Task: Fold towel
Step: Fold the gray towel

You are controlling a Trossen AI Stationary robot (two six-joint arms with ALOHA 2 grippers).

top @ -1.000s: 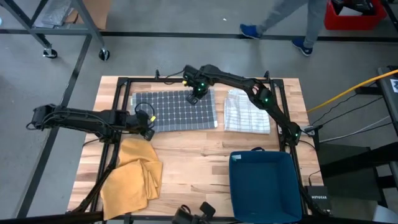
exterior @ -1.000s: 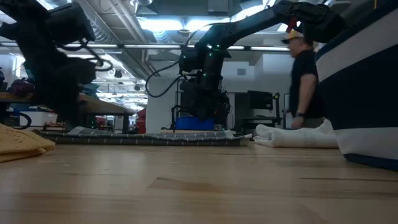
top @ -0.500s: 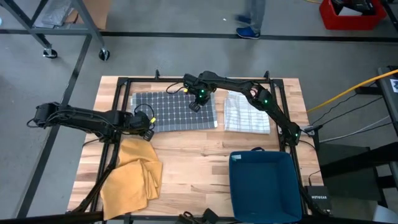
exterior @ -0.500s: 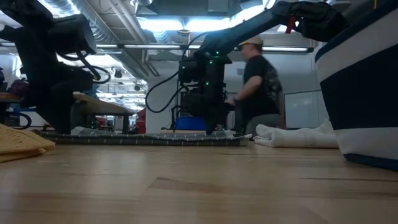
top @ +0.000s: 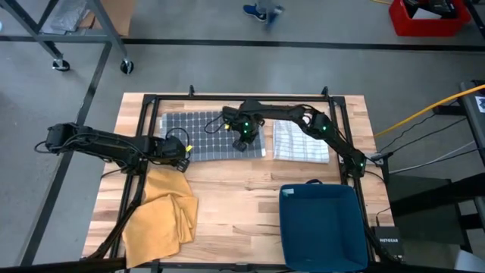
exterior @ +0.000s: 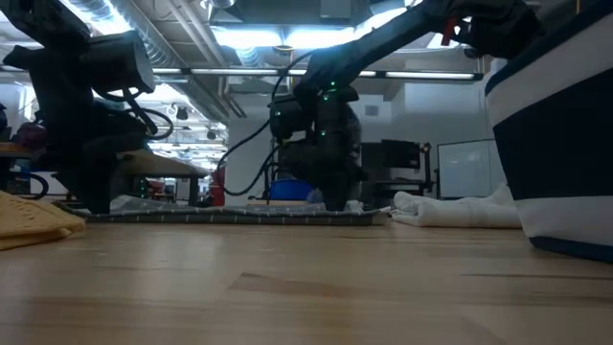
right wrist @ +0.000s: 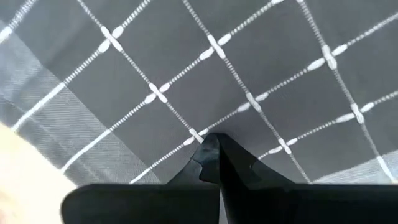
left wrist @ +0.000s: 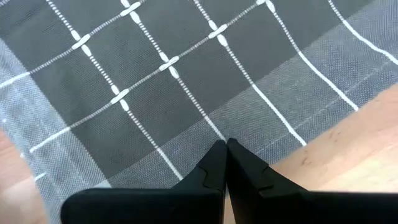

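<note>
A: While the grey checked towel (top: 214,134) lay flat at the far middle of the wooden table (top: 242,189), where did the two grippers sit?

B: The left gripper (top: 182,154) was at the towel's near left corner, its fingers (left wrist: 211,163) pressed together with the tips on the pale border of the cloth. The right gripper (top: 241,142) was down on the towel's right part, near its near edge, with its fingers (right wrist: 211,155) clenched tip to tip against the weave. Whether either pinched any cloth, I could not tell.

A: And around the towel?

B: A folded white striped cloth (top: 301,140) lay just beside its right edge. A yellow cloth (top: 161,212) was bunched nearer than the towel, below its left corner, and a blue bin (top: 322,220) stood nearer and to the right.
</note>
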